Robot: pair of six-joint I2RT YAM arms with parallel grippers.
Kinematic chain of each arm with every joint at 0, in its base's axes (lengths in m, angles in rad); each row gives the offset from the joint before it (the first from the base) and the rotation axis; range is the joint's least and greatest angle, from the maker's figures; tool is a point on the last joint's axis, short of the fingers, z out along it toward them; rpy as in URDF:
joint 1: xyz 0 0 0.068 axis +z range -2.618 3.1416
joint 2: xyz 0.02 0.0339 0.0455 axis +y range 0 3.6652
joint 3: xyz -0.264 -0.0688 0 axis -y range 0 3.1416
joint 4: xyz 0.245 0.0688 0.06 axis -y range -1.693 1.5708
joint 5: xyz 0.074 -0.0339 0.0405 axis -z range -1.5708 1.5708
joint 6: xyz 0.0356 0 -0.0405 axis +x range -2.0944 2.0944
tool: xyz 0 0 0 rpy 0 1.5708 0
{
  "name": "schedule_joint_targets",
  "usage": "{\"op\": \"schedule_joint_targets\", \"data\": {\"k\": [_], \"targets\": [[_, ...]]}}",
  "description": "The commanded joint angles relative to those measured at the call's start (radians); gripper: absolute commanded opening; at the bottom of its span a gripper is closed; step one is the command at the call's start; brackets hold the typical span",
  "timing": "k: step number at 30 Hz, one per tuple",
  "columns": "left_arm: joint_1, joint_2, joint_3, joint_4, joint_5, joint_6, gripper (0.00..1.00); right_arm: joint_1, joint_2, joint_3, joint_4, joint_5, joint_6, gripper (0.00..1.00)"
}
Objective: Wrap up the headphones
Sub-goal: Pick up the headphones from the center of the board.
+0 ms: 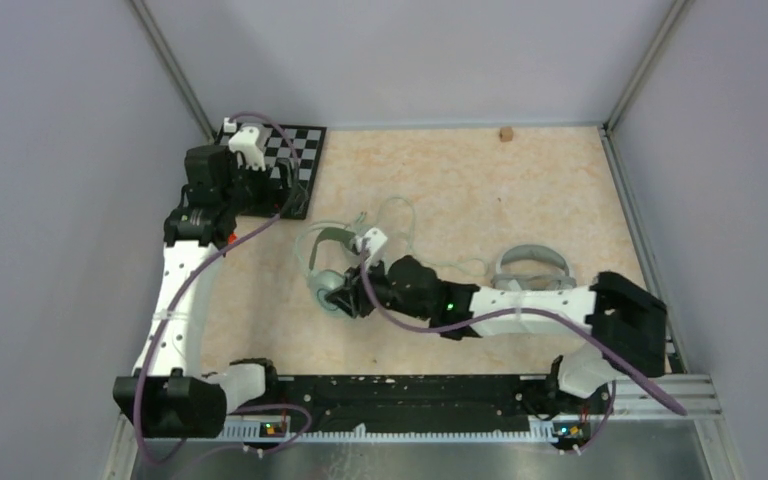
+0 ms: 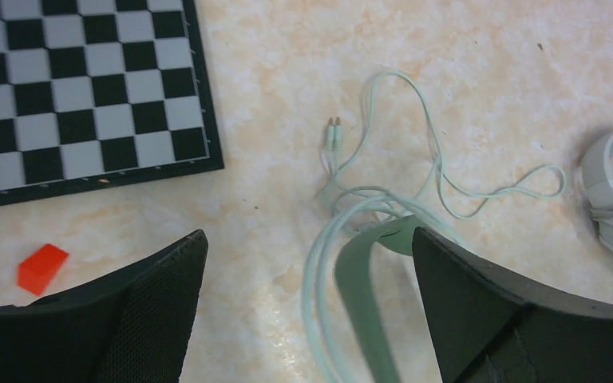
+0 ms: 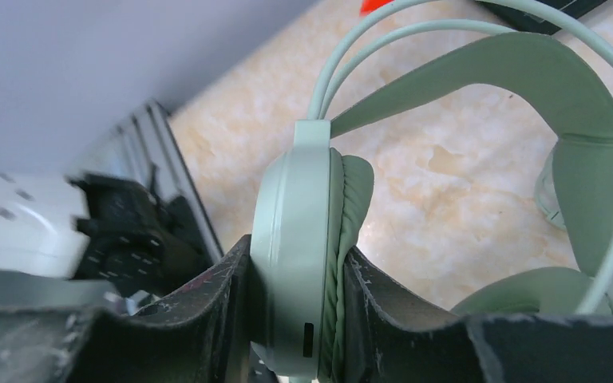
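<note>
Top external view: I see the mint-green headset [image 1: 332,262] held up over the marbled desk [image 1: 480,190], its pale-green cable [image 1: 400,215] looping loosely beyond it. The right hand [image 1: 348,296] reaches across from the right and meets the headset at its near cup. In the right wrist view that hand [image 3: 295,279] is clamped on the round ear cup [image 3: 307,263], one finger pressed to the hard shell and the other to the ribbed cushion. The headband arches off to the right. The white headset [image 1: 532,268] sits well apart on the right, just behind the right arm. In the left wrist view the left hand [image 2: 310,239] has its fingers spread wide, gripping nothing. The green band is held up off the desk below the gap, its cable trailing down, and the two plugs [image 2: 333,136] rest side by side farther out. A checkerboard [image 2: 80,88] fills the upper left, with a red block [image 2: 42,267] lying near its edge.
</note>
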Motion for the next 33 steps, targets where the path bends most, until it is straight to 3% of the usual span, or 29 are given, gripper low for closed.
{"op": "schedule_joint_targets", "data": {"k": [1,4,7,11,15,18,21,26,33], "targets": [[-0.002,-0.117,-0.010,0.130,-0.108,0.036,0.99,-0.113,-0.246,-0.035,0.145,-0.170,0.292,0.00],[-0.002,-0.231,-0.101,0.299,-0.145,-0.009,0.99,-0.217,-0.352,-0.068,0.147,-0.249,0.484,0.00],[-0.002,-0.351,-0.248,0.509,0.009,0.095,0.99,-0.314,-0.433,-0.137,0.244,-0.343,0.689,0.00],[-0.002,-0.435,-0.385,0.615,0.287,0.150,0.99,-0.405,-0.503,-0.162,0.306,-0.453,0.902,0.00],[-0.032,-0.479,-0.487,0.734,0.401,0.171,0.99,-0.428,-0.532,-0.137,0.318,-0.523,0.978,0.00],[-0.042,-0.495,-0.533,0.783,0.512,0.217,0.99,-0.431,-0.538,-0.165,0.456,-0.546,1.067,0.00],[-0.045,-0.532,-0.606,0.955,0.527,0.131,0.99,-0.430,-0.543,-0.200,0.575,-0.546,1.135,0.00],[-0.045,-0.580,-0.670,1.065,0.462,0.138,0.99,-0.430,-0.568,-0.199,0.511,-0.558,1.129,0.00],[-0.045,-0.562,-0.646,1.156,0.548,0.177,0.99,-0.430,-0.568,-0.211,0.500,-0.584,1.165,0.00]]}}
